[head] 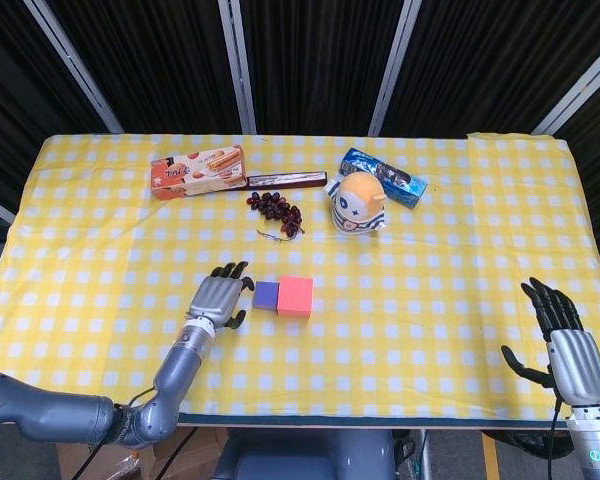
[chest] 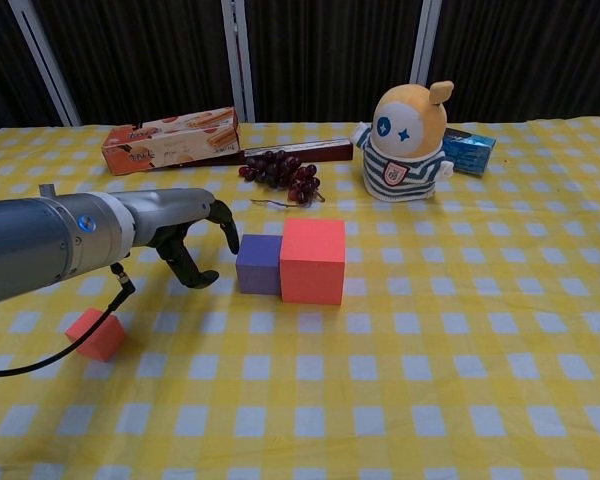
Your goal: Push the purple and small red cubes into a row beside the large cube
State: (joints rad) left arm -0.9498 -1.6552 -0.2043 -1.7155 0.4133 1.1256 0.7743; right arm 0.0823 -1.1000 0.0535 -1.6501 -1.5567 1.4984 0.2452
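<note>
The purple cube (chest: 259, 264) is a small matte block sitting flush against the left face of the large cube (chest: 312, 259), which is a bright red-pink box noticeably taller than it. Both are about mid-table on the yellow checked cloth (chest: 460, 380).

The small red cube (chest: 96, 334) is off on its own, well apart from the pair, out at roughly 8 o'clock from the purple one in the chest view. It's turned a bit askew to the checks. Can't spot it in the head view, since the left forearm covers that area.

The left hand (chest: 185, 230) is just beside the purple cube at its 9 o'clock, fingers curled loosely downward and apart, holding nothing. The nearest fingertips (chest: 230, 240) come close to the cube; can't tell if they actually touch.

The right hand (head: 562, 335) is way over at the table's near right edge, fingers spread and pointing up, nothing in it.
</note>
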